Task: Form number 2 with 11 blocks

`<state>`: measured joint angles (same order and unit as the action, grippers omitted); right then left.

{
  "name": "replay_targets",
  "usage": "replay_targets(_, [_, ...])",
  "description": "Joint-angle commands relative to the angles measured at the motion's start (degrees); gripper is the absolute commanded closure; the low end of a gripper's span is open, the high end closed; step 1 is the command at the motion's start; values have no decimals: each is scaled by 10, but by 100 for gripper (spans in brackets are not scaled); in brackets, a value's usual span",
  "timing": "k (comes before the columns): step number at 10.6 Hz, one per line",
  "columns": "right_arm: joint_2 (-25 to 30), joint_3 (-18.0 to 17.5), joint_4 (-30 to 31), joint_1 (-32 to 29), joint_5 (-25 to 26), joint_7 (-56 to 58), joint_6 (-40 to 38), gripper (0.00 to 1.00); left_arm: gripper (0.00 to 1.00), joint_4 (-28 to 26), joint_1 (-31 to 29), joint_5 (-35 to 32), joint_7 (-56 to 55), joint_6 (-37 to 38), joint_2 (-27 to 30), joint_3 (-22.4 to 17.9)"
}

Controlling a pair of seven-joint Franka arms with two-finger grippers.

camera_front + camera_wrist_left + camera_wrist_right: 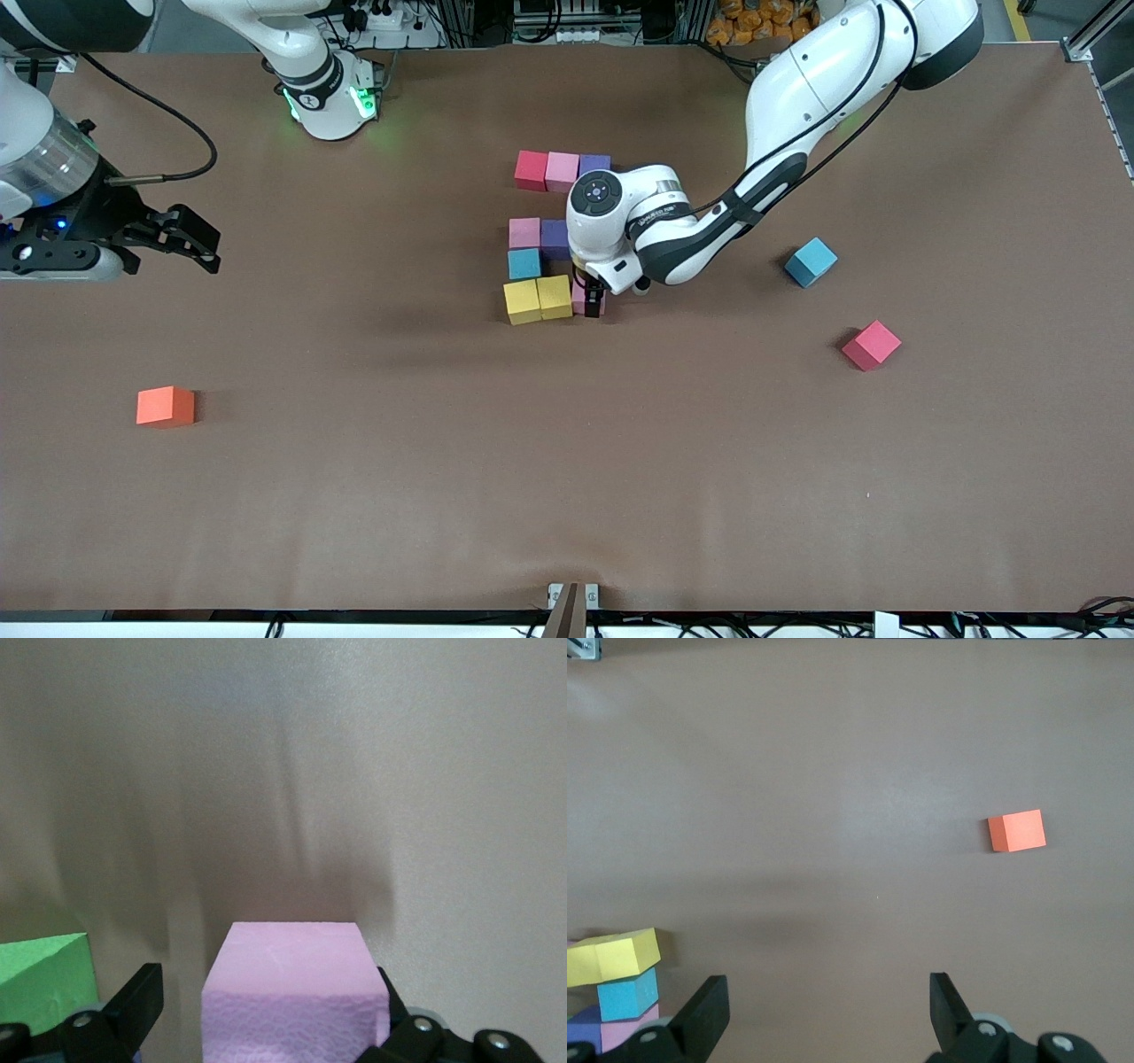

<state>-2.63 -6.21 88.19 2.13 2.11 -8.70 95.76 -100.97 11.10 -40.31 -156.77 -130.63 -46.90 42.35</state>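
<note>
Orange block [165, 407] is sitting alone nearest the front camera, toward the right arm's end of the brown desk [567, 496]. At mid-desk the partly built number 2 [554, 235] is running its long axis from the robots' bases toward the front camera: a red, pink and purple row farthest, then pink and purple, a blue cube, and two yellow cubes nearest. Its matte foam cubes are sitting edge to edge. Left claw [592, 299] is reaching down beside the yellow pair, its spread fingers straddling a pink block [292, 992]. Right claw [197, 241] is waiting released above the desk's end. Another blue block [811, 261] and red block [871, 345] are lying loose toward the left arm's end.
</note>
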Motion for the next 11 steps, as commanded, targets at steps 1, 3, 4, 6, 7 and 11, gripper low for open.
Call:
replay_targets(1, [0,-1,-1,-6,-7,-1,7,0,0,0,-3,8,-34,18,14,7])
replay_targets(3, [1,-1,0,-7,-7,-1,0,0,0,3,-5,8,-33,26,18,9])
replay_targets(4, [1,0,0,-7,-6,3,-7,0,0,6,-6,12,-28,28,20,13])
replay_targets(6, [1,1,1,-14,-5,41,-15,0,0,23,-15,37,1,52,20,26])
replay_targets(7, [1,1,1,-26,-5,60,-13,0,0,28,-20,38,3,60,22,30])
replay_targets(11, [3,1,-1,-70,-8,173,-14,0,0,32,-76,38,22,78,23,93])
